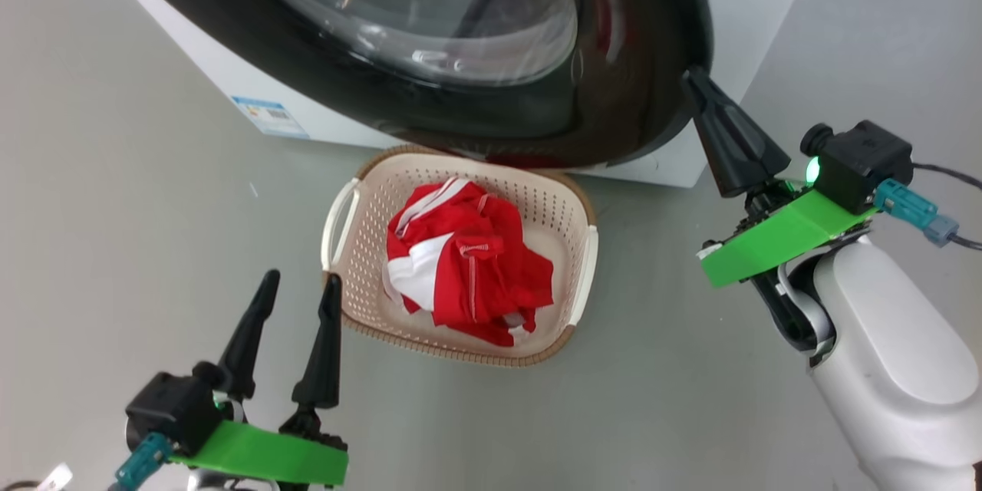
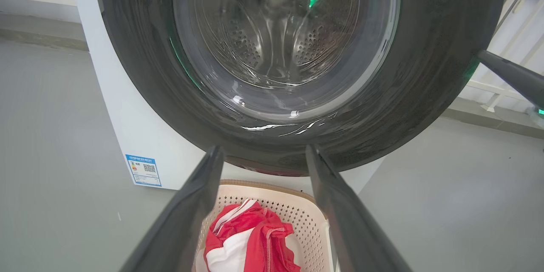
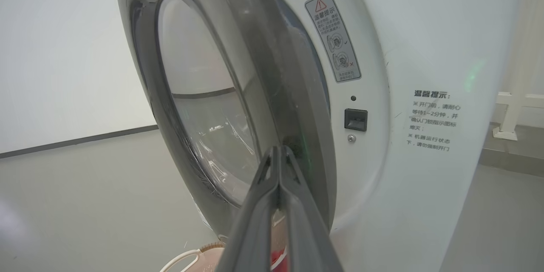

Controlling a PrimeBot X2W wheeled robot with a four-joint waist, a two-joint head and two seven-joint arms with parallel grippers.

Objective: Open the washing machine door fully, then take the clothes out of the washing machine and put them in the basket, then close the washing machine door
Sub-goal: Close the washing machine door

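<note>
The washing machine door [image 1: 614, 92] has a glossy black rim and a clear glass bowl, and stands a little ajar from the white washing machine [image 3: 425, 51]. My right gripper [image 1: 693, 77] is shut, empty, with its tip against the door's right edge; its joined fingers [image 3: 278, 170] meet the rim there. Red and white clothes [image 1: 468, 261] lie heaped in the cream basket [image 1: 360, 192] on the floor below the door. To the basket's left my left gripper [image 1: 301, 278] hangs open and empty. In the left wrist view the clothes [image 2: 246, 238] show between its fingers [image 2: 191, 212].
Grey floor surrounds the basket. A blue label [image 1: 268, 116] sits low on the machine's front. The door latch slot [image 3: 355, 119] and warning stickers are on the machine's face beside the door edge. White railing [image 2: 505, 89] stands behind on the right.
</note>
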